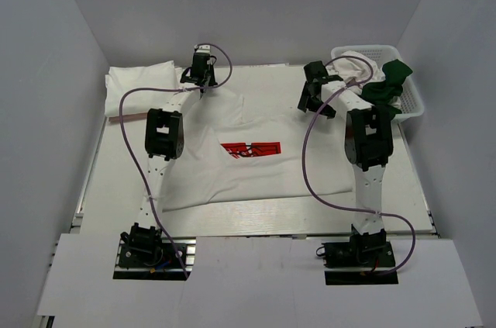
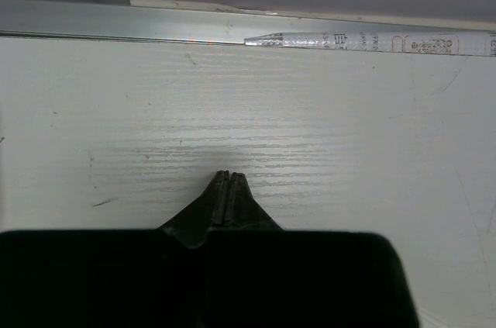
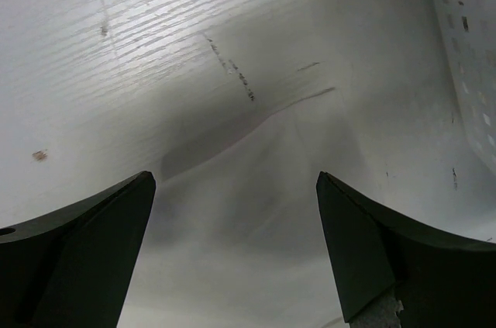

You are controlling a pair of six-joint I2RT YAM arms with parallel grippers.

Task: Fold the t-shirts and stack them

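Pressed tight together, the fingertips of the left tool [image 2: 226, 182] sit low over bare wood-grain tabletop [image 2: 333, 134] close to its far edge, and I cannot tell whether any cloth is caught between them. From above, this tool sits just beyond the far left shoulder of the printed t-shirt [image 1: 232, 177]. Spread wide, the right tool [image 3: 236, 243] hangs over white cloth [image 3: 256, 219] lying flat on the tabletop, holding nothing, with the basket [image 3: 465, 41] wall just to its right. The printed t-shirt lies spread out flat across the middle of the tabletop, its red print [image 1: 250, 150] facing up. Folded white t-shirts [image 1: 139, 84] lie in the far left corner. In the far right corner the basket holds a white t-shirt [image 1: 353, 64] and a dark green t-shirt [image 1: 384, 89] draped over its rim.
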